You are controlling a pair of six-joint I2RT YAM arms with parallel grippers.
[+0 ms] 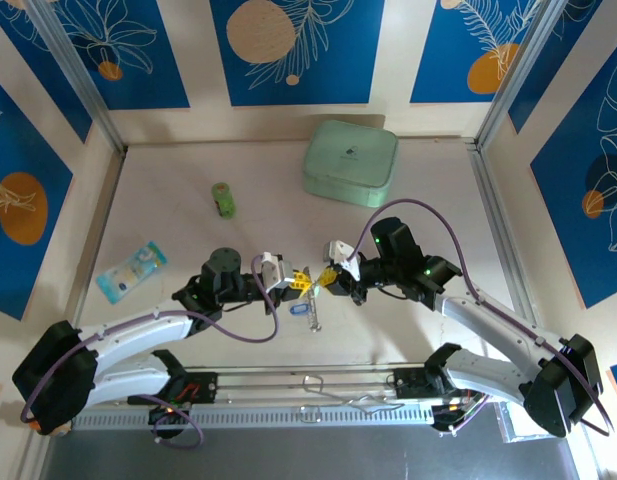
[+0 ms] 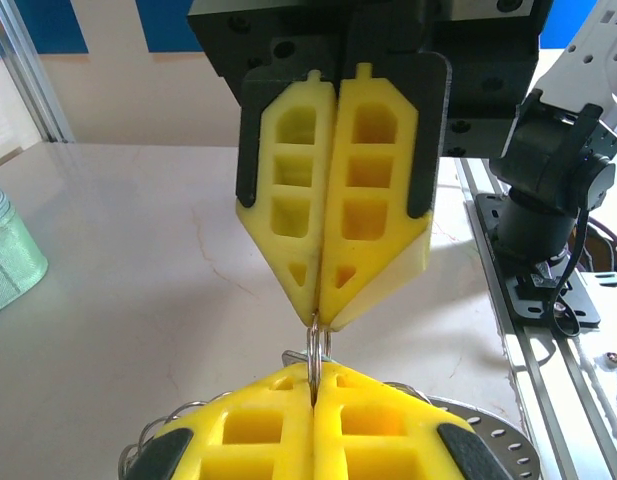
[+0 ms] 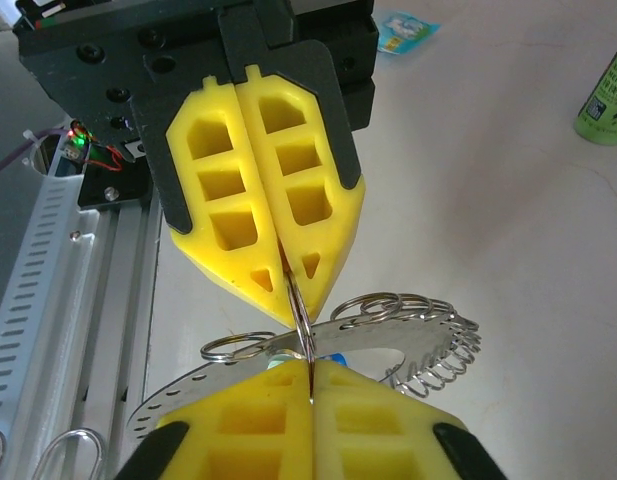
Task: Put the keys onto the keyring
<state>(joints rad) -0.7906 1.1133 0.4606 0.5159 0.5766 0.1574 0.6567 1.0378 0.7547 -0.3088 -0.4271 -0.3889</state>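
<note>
The left end effector (image 2: 315, 390) has its yellow, honeycombed plastic fingers pressed together, clamped on a thin silvery wire loop (image 2: 315, 347) that stands on edge between them. Tip to tip against it, the right end effector (image 3: 310, 380) is also clamped on that same wire loop, so the two pinch it from opposite sides with only a short stretch of wire bare between them.

The wire loop looks like one of many small links hung round the keyring (image 3: 418, 340), a large flat silvery metal ring pierced with holes, which fans out just below and beside the tips. A small silvery-blue key (image 1: 306, 312) sits just below the meeting point in the top view; whether it is already threaded I cannot tell.

Further out on the pale surface (image 1: 188, 180) lie a green cylinder (image 1: 223, 200), a mint-green rounded case (image 1: 351, 162) and a blue packet (image 1: 131, 270), all well apart from the tips.

The step in hand appears to be steadying or parting the link. Next, one side would probably need to hold firm while the other works a key onto it, without twisting the thin wire free.
</note>
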